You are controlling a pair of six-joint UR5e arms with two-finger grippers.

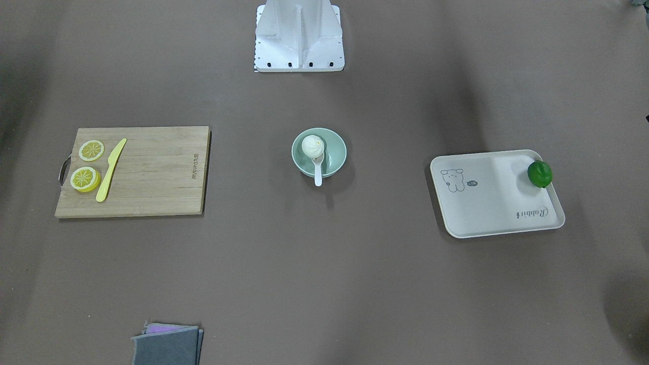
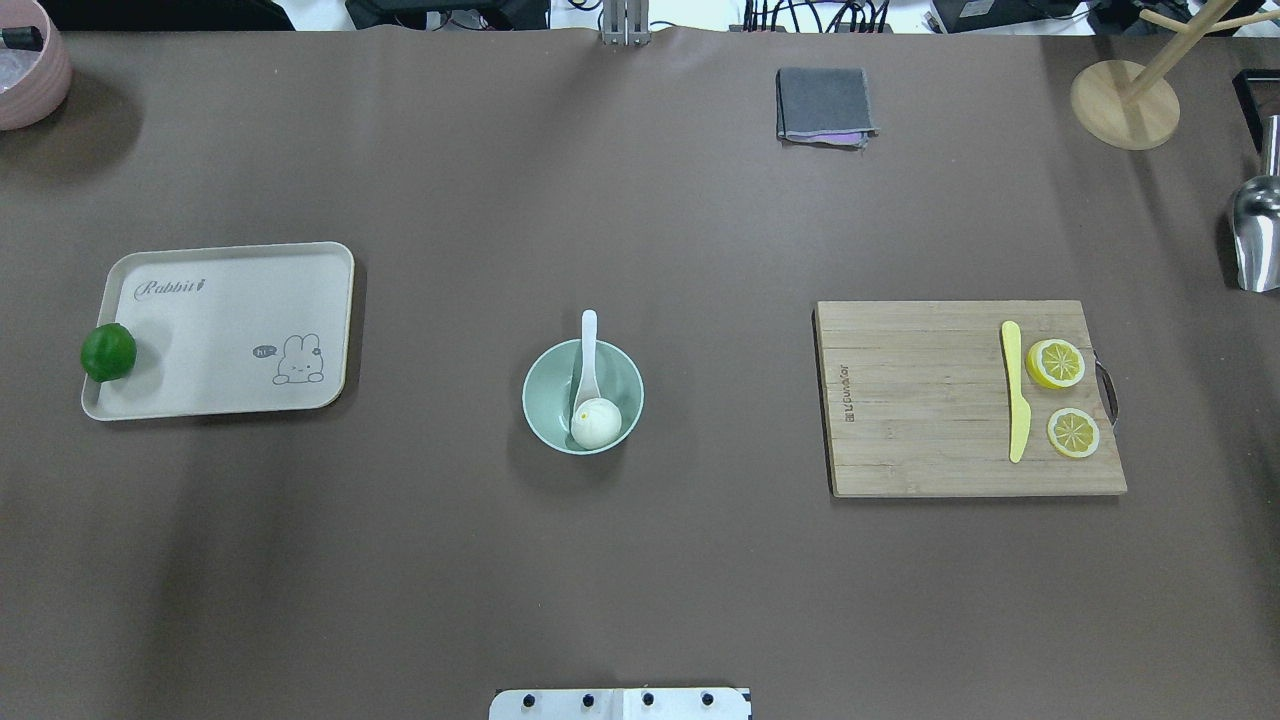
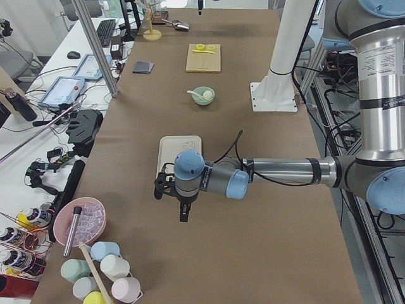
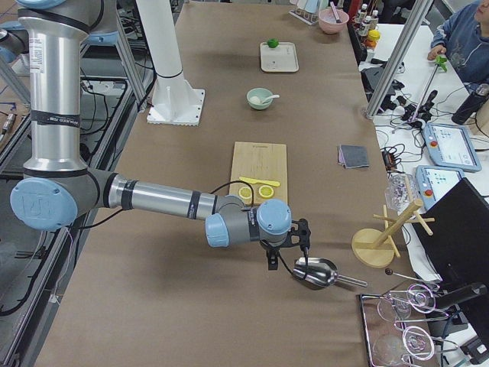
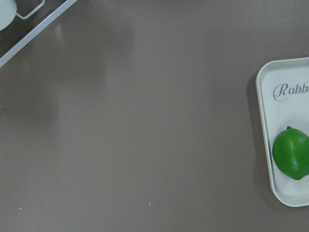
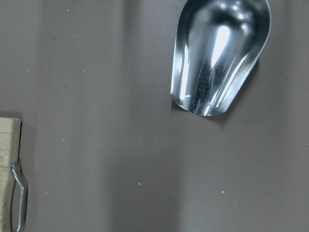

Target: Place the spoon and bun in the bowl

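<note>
Left gripper (image 3: 183,213) hangs left of the tray (image 2: 230,254); it is wide open. Centre, the mint bowl (image 2: 543,402) holds bun (image 2: 596,423) and spoon (image 2: 588,350), handle leaning over the far rim. Right gripper (image 4: 272,262), by the metal scoop (image 4: 315,272), is equally open. Both stand clear, I judge, because the job's done.

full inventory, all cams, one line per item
bowl: 1, mint green, table centre
bun: 1, white, in the bowl
spoon: 1, white, scoop in bowl, handle over rim
cutting board: 1, wood, robot's right side
lemon slices: 2, yellow, on the board
knife: 1, yellow, on the board beside them
tray: 1, cream, robot's left side
round fruit: 1, green, in the tray's outer end
cloth: 1, grey, far edge
scoop: 1, metal, right end
stand: 1, wood, far right corner
pink bowl: 1, far left corner
left gripper: 1, dark, over bare table beyond the tray; jaws open
right gripper: 1, dark, by the scoop; jaws open
</note>
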